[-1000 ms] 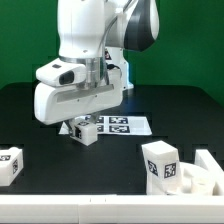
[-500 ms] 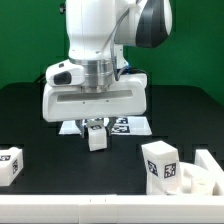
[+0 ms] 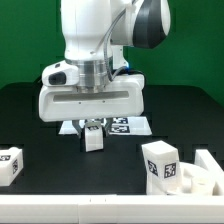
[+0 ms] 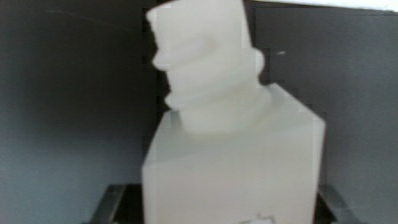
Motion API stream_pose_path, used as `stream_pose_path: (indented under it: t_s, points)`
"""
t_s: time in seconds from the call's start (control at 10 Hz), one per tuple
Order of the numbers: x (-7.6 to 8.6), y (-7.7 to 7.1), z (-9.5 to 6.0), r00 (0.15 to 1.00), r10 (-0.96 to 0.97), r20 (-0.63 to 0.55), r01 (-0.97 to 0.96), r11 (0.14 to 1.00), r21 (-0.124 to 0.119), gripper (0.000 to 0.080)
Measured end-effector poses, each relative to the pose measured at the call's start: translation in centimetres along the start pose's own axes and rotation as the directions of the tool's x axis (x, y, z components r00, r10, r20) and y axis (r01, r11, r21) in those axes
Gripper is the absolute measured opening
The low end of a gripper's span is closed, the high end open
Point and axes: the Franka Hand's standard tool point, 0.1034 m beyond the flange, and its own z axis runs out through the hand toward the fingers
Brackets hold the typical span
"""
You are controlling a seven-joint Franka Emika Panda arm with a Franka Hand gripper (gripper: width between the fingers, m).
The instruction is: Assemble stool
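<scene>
My gripper (image 3: 92,124) hangs under the big white hand at the centre of the black table. It is shut on a white stool leg (image 3: 92,137), which lies level, pointing to the back, with a marker tag on its top face. In the wrist view that leg (image 4: 231,130) fills the picture, and the dark fingers (image 4: 121,202) press on both of its sides. A second tagged leg (image 3: 9,165) lies at the exterior view's left edge. A third (image 3: 160,165) stands at the front right.
The marker board (image 3: 125,126) lies flat just behind the held leg. A lumpy white plastic part (image 3: 198,181) sits at the exterior view's right edge beside the front right leg. A pale ledge runs along the front of the table.
The hand has turned from a slanted pose to square-on. The held leg swung with it, first toward the exterior view's right, then a little back left.
</scene>
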Motion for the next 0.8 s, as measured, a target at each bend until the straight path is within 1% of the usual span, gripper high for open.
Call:
stream_pose_path:
  t_s: [0.2, 0.4, 0.5, 0.6, 0.7, 0.8]
  points:
    - [0.3, 0.4, 0.2, 0.992, 0.128, 0.0, -0.128, 0.992, 0.017, 0.0315]
    - [0.3, 0.4, 0.2, 0.993, 0.114, 0.001, -0.114, 0.993, 0.015, 0.0324]
    - [0.2, 0.3, 0.2, 0.993, 0.117, 0.006, -0.117, 0.993, 0.017, 0.0324]
    - [0.2, -0.6, -0.1, 0.991, 0.119, 0.059, -0.122, 0.991, 0.048, 0.0542]
    - [1.0, -0.6, -1.4, 0.99, 0.11, 0.09, -0.117, 0.99, 0.075, 0.0542]
    - [1.8, -0.2, -2.5, 0.983, 0.083, 0.163, -0.1, 0.99, 0.103, 0.0626]
